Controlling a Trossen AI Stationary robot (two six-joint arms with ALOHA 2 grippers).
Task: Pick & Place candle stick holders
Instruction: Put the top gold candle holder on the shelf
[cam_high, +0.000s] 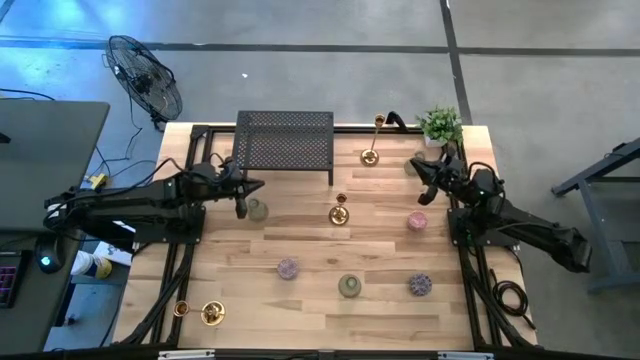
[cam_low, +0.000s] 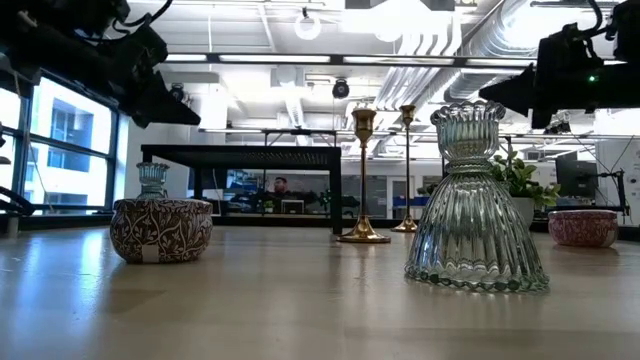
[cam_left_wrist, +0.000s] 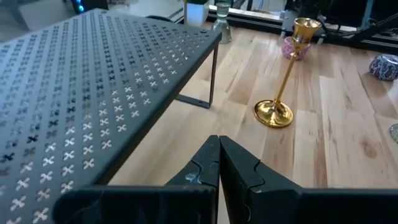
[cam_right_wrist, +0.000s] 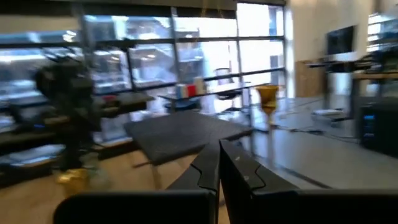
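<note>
Two robot arms hover over a wooden table (cam_high: 300, 300) set w/ candle holders. Left gripper (cam_high: 243, 190) hangs just in front of the black mesh rack (cam_high: 284, 140), fingers clenched tight together, grasping nothing; a pale glass holder (cam_high: 257, 209) stands right beside it. Right gripper (cam_high: 416, 167) sits near the table's far-right corner by the potted plant (cam_high: 440, 124), fingers likewise pressed closed and empty.

Gold candlesticks: one upright at table centre (cam_high: 339, 213), one upright at the far edge (cam_high: 371, 155) right of the rack, one upright near the front-left corner (cam_high: 205, 313).

Squat round holders: pink one (cam_high: 417, 221) near the right arm, patterned purple one (cam_high: 287, 268) centre-left, pale green glass one (cam_high: 349, 286) centre-front, purple one (cam_high: 419, 285) front-right. All are apart from both grippers.
</note>
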